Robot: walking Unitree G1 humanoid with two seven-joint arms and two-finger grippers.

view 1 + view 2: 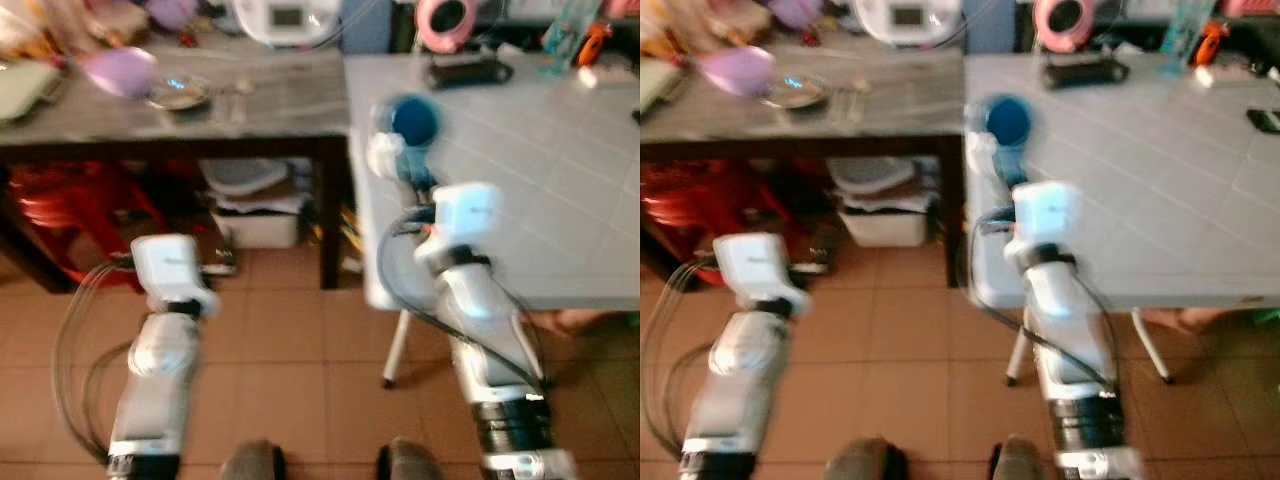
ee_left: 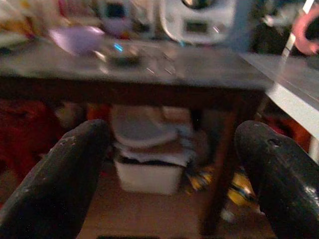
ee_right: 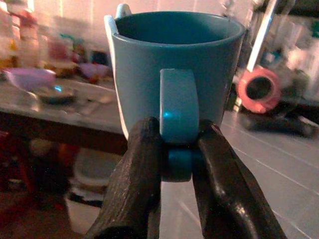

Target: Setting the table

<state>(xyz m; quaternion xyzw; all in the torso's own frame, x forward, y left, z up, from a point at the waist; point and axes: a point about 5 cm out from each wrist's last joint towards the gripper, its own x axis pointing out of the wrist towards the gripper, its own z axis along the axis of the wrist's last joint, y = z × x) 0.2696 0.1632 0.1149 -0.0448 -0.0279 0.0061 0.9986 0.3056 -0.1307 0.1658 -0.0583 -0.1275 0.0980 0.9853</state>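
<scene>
Right wrist view: right gripper (image 3: pixel 177 149) pinches the blue mug (image 3: pixel 174 74) by its handle, upright over the white table (image 1: pixel 560 190) at one o'clock; left gripper (image 2: pixel 172 174) gapes, empty.

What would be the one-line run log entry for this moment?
right gripper: shut on blue mug handle, upright, at white table edge | left gripper: open, idle | mug not yet placed

The wooden table (image 1: pixel 250 110) stands at eleven o'clock, the tiled table (image 1: pixel 520 190) touching it at one o'clock. A bowl (image 1: pixel 120 72) and dish (image 1: pixel 178 94) lie on the wooden table; a box (image 1: pixel 255 228) sits beneath it. The mug (image 3: pixel 174 74), held by its handle in the right gripper (image 3: pixel 177 164), hangs over the tiled table's left edge.
</scene>
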